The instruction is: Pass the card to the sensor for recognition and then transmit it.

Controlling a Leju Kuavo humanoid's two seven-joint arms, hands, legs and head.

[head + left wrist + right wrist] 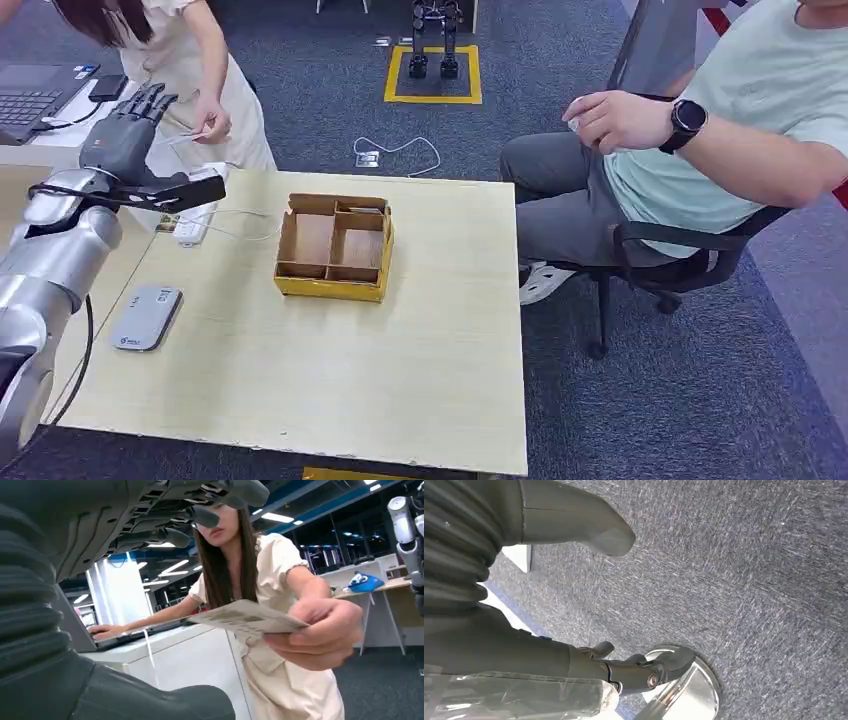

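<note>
My left hand (125, 135) is raised at the far left, past the table's back corner, with its fingers stretched toward a standing person. That person holds out a pale card (188, 136) just beyond my fingertips. In the left wrist view the card (245, 617) is pinched in the person's hand (320, 635), level with the gap between my fingers (200, 515) and thumb (150, 700), touching neither. The grey flat sensor (147, 316) lies on the table's left side. My right hand (539, 650) hangs over the carpet, holding nothing, its fingers apart.
A yellow cardboard box (335, 247) with compartments stands mid-table. A white power strip (198, 212) with cables lies near the back left corner. A second person sits in a chair (660, 260) at the right. A laptop (35, 95) sits on a desk at the far left.
</note>
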